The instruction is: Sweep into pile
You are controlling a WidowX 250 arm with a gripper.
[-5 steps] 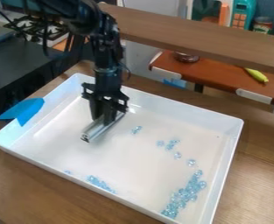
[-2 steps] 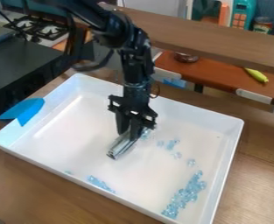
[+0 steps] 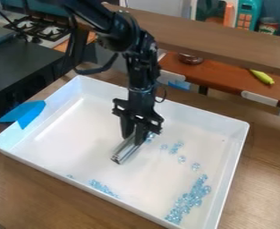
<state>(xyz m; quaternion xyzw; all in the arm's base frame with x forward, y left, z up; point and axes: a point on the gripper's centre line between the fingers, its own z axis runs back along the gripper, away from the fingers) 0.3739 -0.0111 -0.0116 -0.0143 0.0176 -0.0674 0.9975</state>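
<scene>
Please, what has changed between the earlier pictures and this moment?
The gripper has moved across the tray towards the larger bead pile, keeping its hold on the metal bar. The few beads beside the bar shifted slightly the same way. The pile and the tray stayed put.

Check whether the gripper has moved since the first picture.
Yes: against the white tray, the gripper has shifted away from the blue tape, toward the largest bead cluster.

Bent black arm (image 3: 130,40), end effector (image 3: 134,139) downward
</scene>
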